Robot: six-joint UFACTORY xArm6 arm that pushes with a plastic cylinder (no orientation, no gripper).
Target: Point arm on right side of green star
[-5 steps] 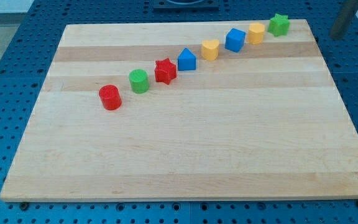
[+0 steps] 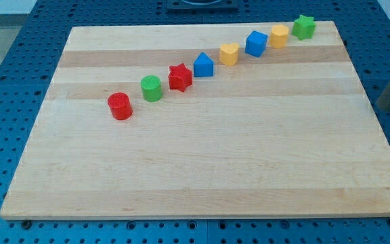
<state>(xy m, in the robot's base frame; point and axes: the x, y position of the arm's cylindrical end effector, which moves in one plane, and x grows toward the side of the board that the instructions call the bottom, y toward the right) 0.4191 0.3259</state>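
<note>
Hovering off the board's right edge, my tip (image 2: pixel 384 108) grips nothing, being a bare rod. Green star (image 2: pixel 303 26) sits at one o'clock, untouched; the whole approach remains.

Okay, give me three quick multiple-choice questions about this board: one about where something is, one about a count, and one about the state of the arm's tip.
1. Where is the green star?
A. the board's top right corner in the view
B. the board's bottom left corner
C. the board's centre

2. How many blocks are on the wooden board?
A. six
B. eight
C. ten

3. What is my tip doing?
A. pressing the green star
B. touching the red cylinder
C. touching no block, off the board's right edge

Answers: 1 A, the star ends the diagonal row at the top right. 2 B, eight blocks form the row. 3 C, the rod's end sits beyond the right edge, below the star.
</note>
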